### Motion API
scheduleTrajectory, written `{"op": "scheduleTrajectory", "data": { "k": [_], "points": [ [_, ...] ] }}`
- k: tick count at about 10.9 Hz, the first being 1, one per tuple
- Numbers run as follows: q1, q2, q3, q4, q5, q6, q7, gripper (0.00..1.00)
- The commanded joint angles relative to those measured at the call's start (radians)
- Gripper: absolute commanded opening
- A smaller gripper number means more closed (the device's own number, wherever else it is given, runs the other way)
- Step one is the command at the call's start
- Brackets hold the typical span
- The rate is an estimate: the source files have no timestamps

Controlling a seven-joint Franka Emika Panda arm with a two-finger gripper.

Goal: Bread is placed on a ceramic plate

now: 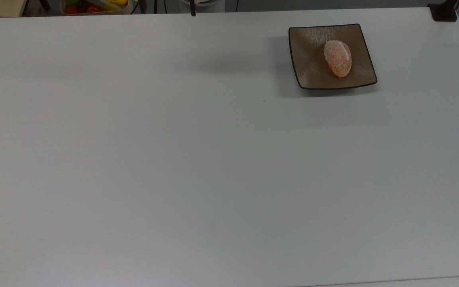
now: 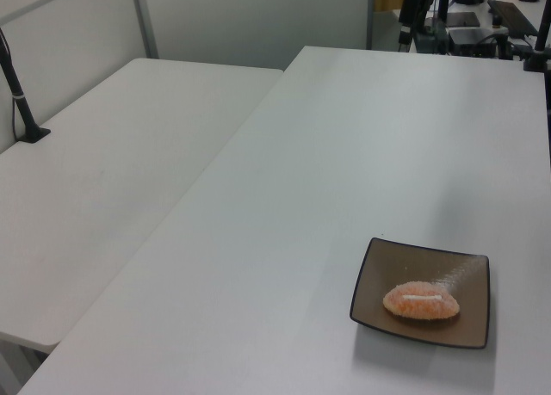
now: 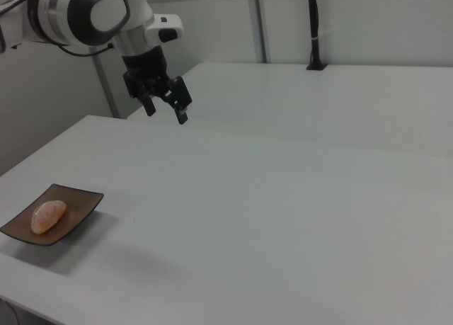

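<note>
Bread lies on ceramic plate, white table beneath.

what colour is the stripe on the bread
White, along the orange-brown bread; clearest in the left view.

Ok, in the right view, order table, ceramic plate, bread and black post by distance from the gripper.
1. The table, its edge just below the gripper.
2. The ceramic plate, the right view's lower left; the bread on it is too close to call.
3. The black post, on the far table.
</note>
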Motion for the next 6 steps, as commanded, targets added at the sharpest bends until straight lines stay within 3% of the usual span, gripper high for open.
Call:
{"op": "scheduleTrajectory", "data": {
  "k": [1, 4, 6],
  "points": [
    [-0.048, 0.026, 0.028, 0.048, 0.033, -0.034, -0.019, 1.0],
    [-0.097, 0.036, 0.081, 0.064, 0.072, -0.066, -0.019, 1.0],
    [-0.094, 0.031, 0.082, 0.059, 0.072, -0.069, -0.018, 1.0]
  ]
}}
